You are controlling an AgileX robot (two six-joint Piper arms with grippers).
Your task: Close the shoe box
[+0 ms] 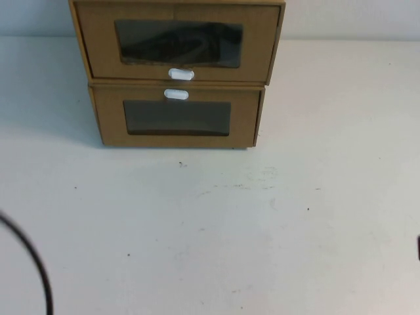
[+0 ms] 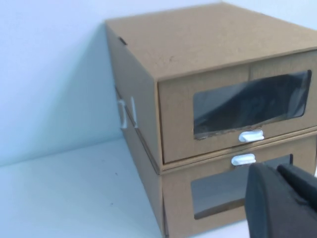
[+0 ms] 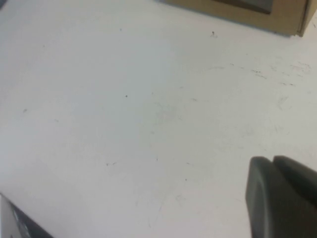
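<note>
Starting on your left: a black cable point(image 1: 36, 262) curves along the near-left edge of the white table point(image 1: 216, 223) in the high view, and neither gripper shows there at all; only the wrist cameras catch them. Your left gripper point(image 2: 282, 203) is a dark, matte, rounded mass in the left wrist view, hanging in front of the stack's lower front; I cannot tell how its jaws stand. That same view gives you what the high view hides: the plain cardboard top and side of the stack, with small white clips point(image 2: 127, 113) on the side wall. Centre, at the far edge of the table: the shoe box point(image 1: 177, 42) sits on top, brown cardboard, wide clear plastic window with something dark behind it, white pull tab point(image 1: 181, 75) under the window; its front stands slightly forward of the lower box point(image 1: 176, 118), whose white tab point(image 1: 176, 94) sits above its window. On your right: the right gripper point(image 3: 282, 198) hangs over bare, lightly scuffed tabletop, well apart from the boxes; its jaws, again, I cannot tell.
</note>
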